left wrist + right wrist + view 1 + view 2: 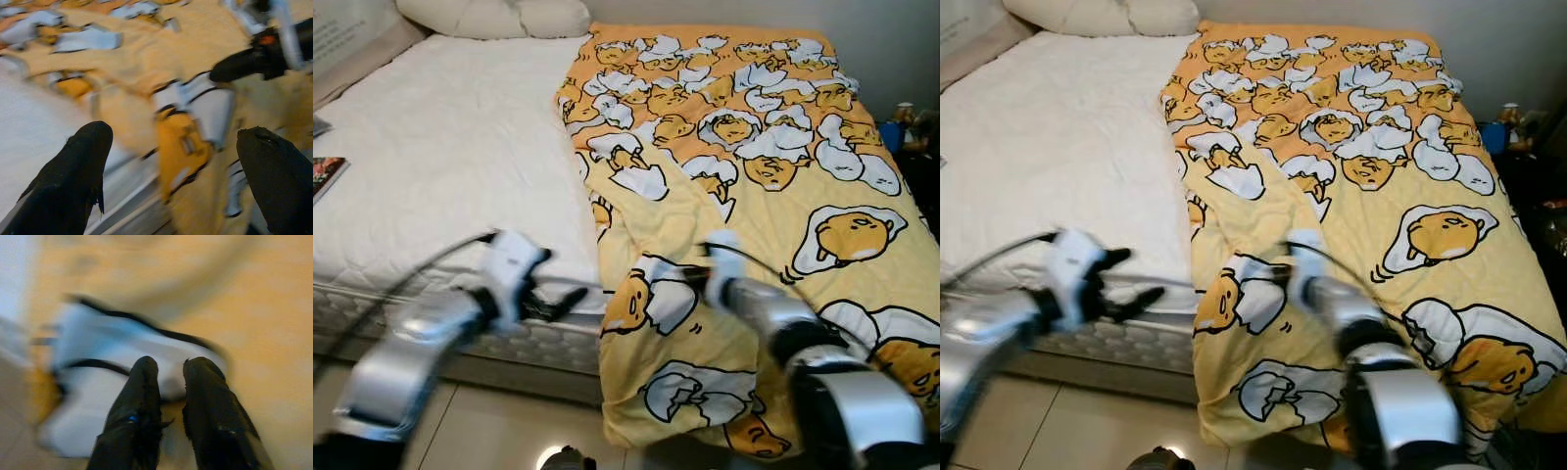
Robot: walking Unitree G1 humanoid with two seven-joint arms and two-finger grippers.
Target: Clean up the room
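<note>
The yellow egg-print blanket (744, 186) covers the right half of the frame, draped over the white mattress (440, 166) and hanging off the foot at lower centre; it looks soft, light and limp, so its hanging left edge seems the best hold. The left gripper (546, 299), fingers spread wide, reaches from lower left toward that edge. The right gripper (168, 377), at lower centre, has its fingers nearly together above the cloth, not pinching it.
</note>
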